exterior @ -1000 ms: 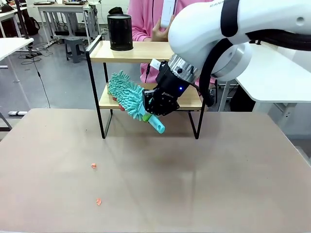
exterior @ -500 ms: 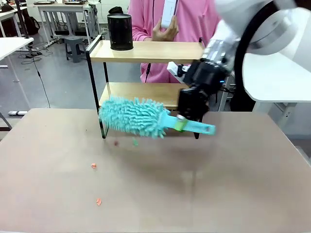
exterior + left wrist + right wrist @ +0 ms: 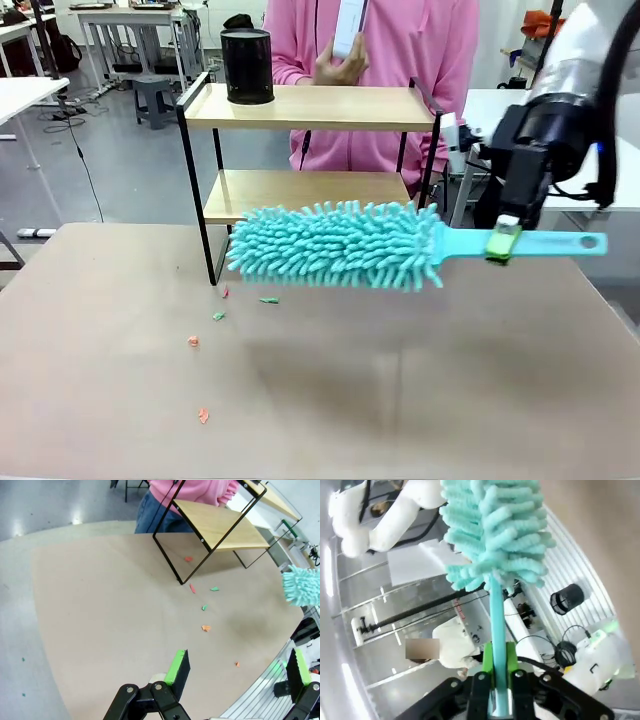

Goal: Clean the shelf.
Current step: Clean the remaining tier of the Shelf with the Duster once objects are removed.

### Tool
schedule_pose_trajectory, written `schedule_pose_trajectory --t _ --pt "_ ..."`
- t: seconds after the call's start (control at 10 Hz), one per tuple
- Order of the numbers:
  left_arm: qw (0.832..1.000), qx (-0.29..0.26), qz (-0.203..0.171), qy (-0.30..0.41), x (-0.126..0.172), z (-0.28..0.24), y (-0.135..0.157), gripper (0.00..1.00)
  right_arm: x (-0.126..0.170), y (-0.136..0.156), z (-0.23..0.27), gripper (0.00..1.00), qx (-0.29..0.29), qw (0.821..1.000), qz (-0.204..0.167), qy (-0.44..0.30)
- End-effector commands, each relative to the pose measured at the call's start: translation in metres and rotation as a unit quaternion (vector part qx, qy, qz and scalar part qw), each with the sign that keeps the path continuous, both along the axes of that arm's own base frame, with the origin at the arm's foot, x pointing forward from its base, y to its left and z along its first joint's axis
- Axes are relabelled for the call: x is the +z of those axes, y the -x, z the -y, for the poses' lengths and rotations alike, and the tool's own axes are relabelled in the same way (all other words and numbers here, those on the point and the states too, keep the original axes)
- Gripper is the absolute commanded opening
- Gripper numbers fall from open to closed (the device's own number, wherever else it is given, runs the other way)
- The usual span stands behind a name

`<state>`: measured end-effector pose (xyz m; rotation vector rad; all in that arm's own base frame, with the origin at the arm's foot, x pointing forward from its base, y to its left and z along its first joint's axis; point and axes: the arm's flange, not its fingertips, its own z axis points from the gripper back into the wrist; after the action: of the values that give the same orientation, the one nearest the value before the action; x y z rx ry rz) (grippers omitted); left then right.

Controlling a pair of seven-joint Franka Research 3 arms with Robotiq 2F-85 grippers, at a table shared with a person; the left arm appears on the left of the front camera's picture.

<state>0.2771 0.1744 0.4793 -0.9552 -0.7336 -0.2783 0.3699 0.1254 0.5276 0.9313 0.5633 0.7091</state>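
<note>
Hanging over the near part of the table (image 3: pixel 100 605), my left claw (image 3: pixel 239 667) gapes wide with nothing between its pads. Small scraps (image 3: pixel 193 341), orange, red and green, lie scattered on the tabletop ahead; they are too tiny for me to say what they are. Above them my right claw (image 3: pixel 503 245) is clamped tight on the handle of a teal duster (image 3: pixel 340 245), held level, the handle's end sticking out past my fingers. My right arm runs off the picture's edge. The duster's fluffy head hides part of the shelf (image 3: pixel 310 108): the lower stretch of its right-hand legs and some of its lower board. It stands on the far part of the table, a black cup (image 3: pixel 247 66) on its top board. Behind it, a person in pink (image 3: pixel 400 60) holds something white (image 3: pixel 348 25), cut off at the top.
</note>
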Motion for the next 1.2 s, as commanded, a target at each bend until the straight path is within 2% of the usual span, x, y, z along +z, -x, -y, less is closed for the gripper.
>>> schedule_pose_trajectory --t 0.0,0.1,0.2,0.3,0.5,0.6,0.8,1.0,1.1 --pt "1.000 -0.002 0.015 0.006 0.001 0.001 -0.001 1.00 0.007 0.007 0.051 0.12 -0.017 0.994 -0.051 -0.093" --pt "1.000 -0.002 0.015 0.006 0.001 0.001 -0.001 1.00 0.013 0.017 0.088 0.12 -0.027 0.987 -0.067 -0.143" --pt "1.000 -0.002 0.015 0.006 0.001 0.001 -0.001 1.00 0.019 0.035 0.133 0.12 -0.078 0.976 -0.067 -0.190" --pt "1.000 -0.002 0.015 0.006 0.001 0.001 -0.001 1.00 0.021 0.055 0.174 0.12 -0.151 0.963 -0.050 -0.216" --pt "1.000 -0.002 0.015 0.006 0.001 0.001 -0.001 1.00 0.009 0.088 0.245 0.12 -0.328 0.913 -0.020 -0.241" --pt "1.000 -0.002 0.015 0.006 0.001 0.001 -0.001 1.00 -0.005 0.092 0.265 0.12 -0.392 0.885 -0.020 -0.252" --pt "1.000 -0.002 0.015 0.006 0.001 0.001 -0.001 1.00 -0.032 0.091 0.286 0.12 -0.480 0.841 -0.035 -0.248" --pt "1.000 -0.002 0.015 0.006 0.001 0.001 -0.001 1.00 -0.050 0.077 0.291 0.12 -0.560 0.800 -0.054 -0.211" --pt "1.000 -0.002 0.015 0.006 0.001 0.001 -0.001 1.00 -0.058 0.063 0.288 0.12 -0.585 0.787 -0.066 -0.183"
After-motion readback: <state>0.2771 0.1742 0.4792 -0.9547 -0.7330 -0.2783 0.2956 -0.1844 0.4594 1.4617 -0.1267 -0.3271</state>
